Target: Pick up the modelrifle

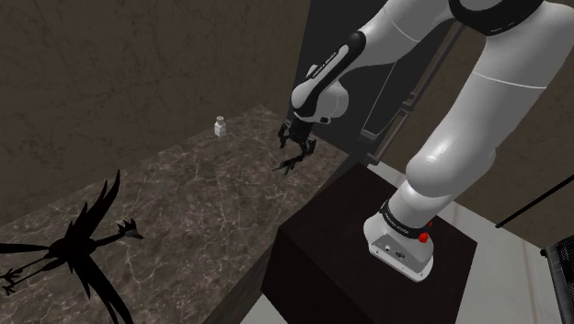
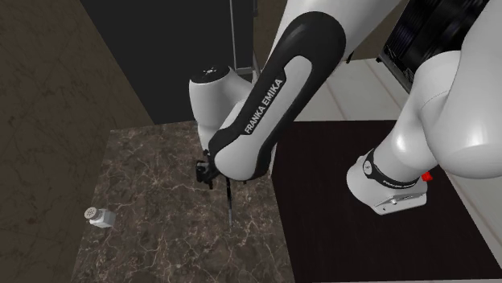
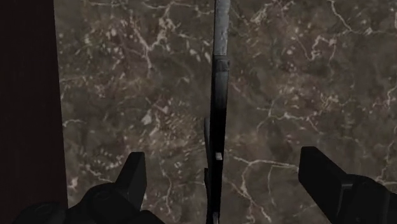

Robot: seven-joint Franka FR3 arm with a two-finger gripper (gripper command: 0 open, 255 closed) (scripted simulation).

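Note:
The model rifle [image 3: 219, 95] is a thin, long dark piece standing on its narrow edge on the dark marble counter [image 3: 140, 83]. In the wrist view it runs lengthwise through the gap between my two fingers, about midway, and neither touches it. My gripper [image 3: 226, 184] is open and hovers a little above it. In the second exterior view the rifle [image 2: 229, 203] shows as a slim dark line sticking out from under my gripper [image 2: 207, 172]. In the shoulder view my gripper [image 1: 299, 144] points down over the counter's far right end.
A small white shaker [image 1: 220, 126] [image 2: 96, 215] stands on the counter near the wall. A black spiky bird-like shape [image 1: 83, 244] lies at the shoulder view's lower left. The dark stand [image 1: 368, 248] meets the counter's edge.

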